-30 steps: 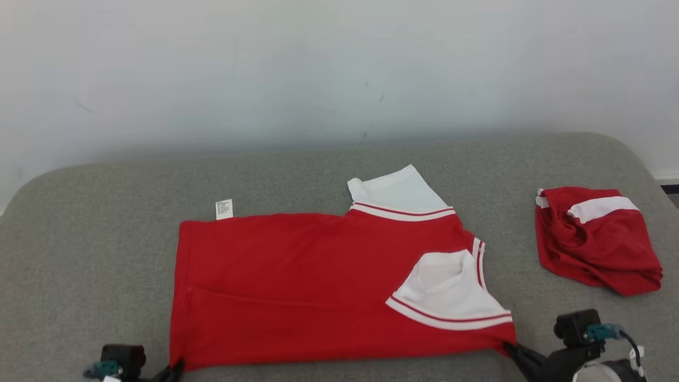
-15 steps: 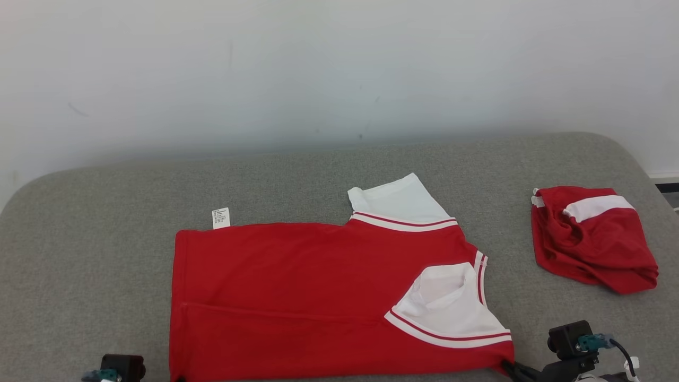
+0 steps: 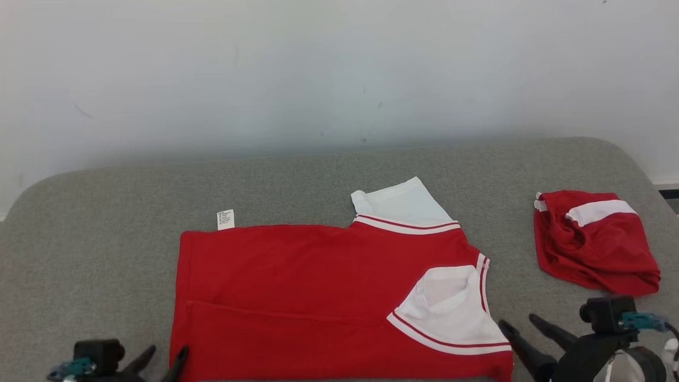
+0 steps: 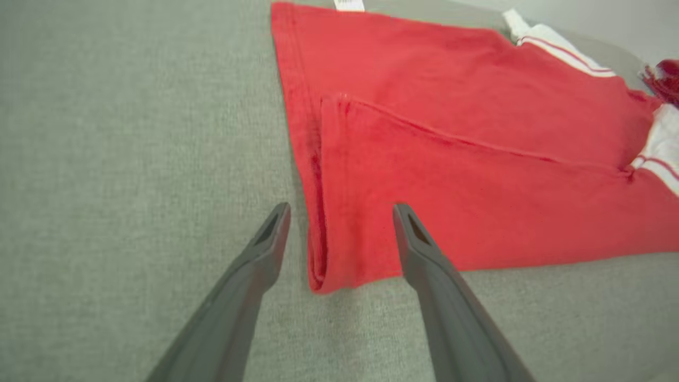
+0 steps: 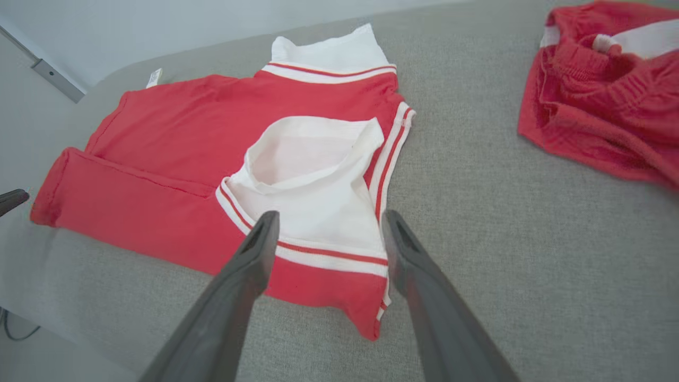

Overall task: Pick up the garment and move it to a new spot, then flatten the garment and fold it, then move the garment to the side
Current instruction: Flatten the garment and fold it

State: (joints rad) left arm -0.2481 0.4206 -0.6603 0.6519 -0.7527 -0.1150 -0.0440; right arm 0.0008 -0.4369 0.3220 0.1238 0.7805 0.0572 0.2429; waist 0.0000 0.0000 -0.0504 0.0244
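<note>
The garment (image 3: 313,286) is a red shirt with white, red-striped sleeves, lying flat across the grey cushion (image 3: 106,239), its near long edge folded over along a crease. My left gripper (image 3: 164,355) is open at the shirt's near left corner (image 4: 323,276), which lies between and just ahead of its fingers (image 4: 265,239). At the near right corner (image 5: 371,318), below the white sleeve (image 5: 313,180), my right gripper (image 3: 522,323) is open too; in its wrist view the gripper (image 5: 329,223) hangs over that sleeve, holding nothing.
A second red garment (image 3: 594,239) with a white stripe lies bunched at the cushion's right end, also seen as a red heap (image 5: 604,95) in the right wrist view. A pale wall (image 3: 318,69) rises behind. A white label (image 3: 225,219) sticks out at the shirt's far left corner.
Both grippers were shut on the shirt's near corners and have now opened, letting it go. The right gripper has lifted a little. The shirt has settled flat.
</note>
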